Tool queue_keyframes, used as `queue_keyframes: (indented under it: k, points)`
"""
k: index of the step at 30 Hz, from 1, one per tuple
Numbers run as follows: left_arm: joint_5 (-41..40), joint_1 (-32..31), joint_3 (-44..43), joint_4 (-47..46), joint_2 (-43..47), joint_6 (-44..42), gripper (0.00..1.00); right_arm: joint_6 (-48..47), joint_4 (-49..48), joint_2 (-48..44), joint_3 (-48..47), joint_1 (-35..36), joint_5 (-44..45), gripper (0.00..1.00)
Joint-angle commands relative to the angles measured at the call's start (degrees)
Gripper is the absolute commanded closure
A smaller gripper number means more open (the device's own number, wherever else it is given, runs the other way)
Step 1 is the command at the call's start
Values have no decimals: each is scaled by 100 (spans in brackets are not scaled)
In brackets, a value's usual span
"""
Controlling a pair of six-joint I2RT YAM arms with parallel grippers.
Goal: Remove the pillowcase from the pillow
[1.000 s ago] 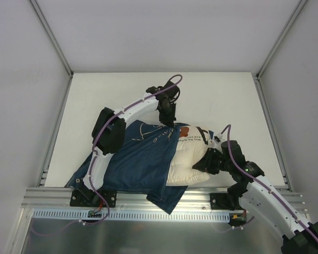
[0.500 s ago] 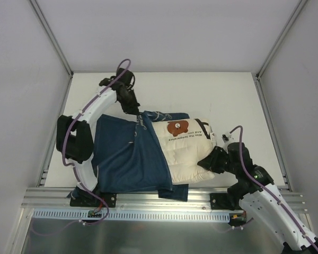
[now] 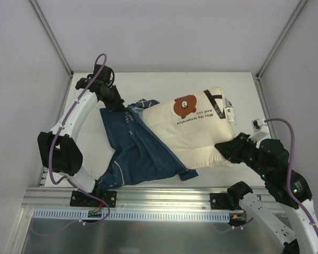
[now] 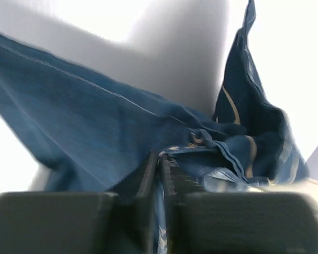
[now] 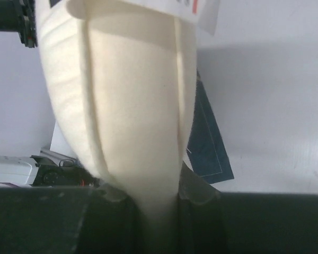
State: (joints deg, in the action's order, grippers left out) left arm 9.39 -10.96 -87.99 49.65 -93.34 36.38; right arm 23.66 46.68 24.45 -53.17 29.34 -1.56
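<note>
Peeling step: pillowcase (image 3: pixel 140 151) is mostly off, and only the left edge of the pillow (image 3: pixel 201 132) looks tucked inside.
Left gripper (image 3: pixel 112 101): clamped tight on a bunched pillowcase edge, far-left on the table (image 3: pixel 228 87).
Right gripper (image 3: pixel 229 150): pinching the pillow's near-right end, jaws partly apart around it.
Next move: my guess is pulling the two further apart until the cover slips free.
Wrist views: they show each pinch up close, which the overhead hides.
Overhead: only view with the bear logo (image 3: pixel 186 103) and full layout.
</note>
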Motion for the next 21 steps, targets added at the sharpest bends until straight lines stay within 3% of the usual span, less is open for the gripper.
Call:
queue_keyframes:
  k: [1, 2, 3, 4, 7, 12, 16, 21]
  points:
    - [-211, 279, -377, -131, 176, -447, 88, -573, 474, 182, -659, -69, 1194, 99]
    - [-96, 279, -360, -131, 167, -456, 79, -599, 509, 201, -642, -69, 1272, 99]
    - [-34, 270, -307, -113, 202, -456, 58, -599, 509, 192, -616, -69, 1325, 99]
    - [-60, 270, -142, -131, 254, -456, 47, -591, 509, 157, -538, -69, 1343, 99]
    - [-383, 279, 271, -131, 588, -413, 25, -529, 509, -36, -423, -69, 1422, 99]
    - [-736, 288, 721, -140, 905, -211, 23, -520, 658, -159, -142, -69, 1466, 99]
    - [-833, 296, 941, -140, 827, -9, 12, -529, 781, -265, -10, -69, 1448, 99]
    - [-745, 34, 784, -131, 264, 168, 13, -477, 808, -353, 201, -69, 1352, 99]
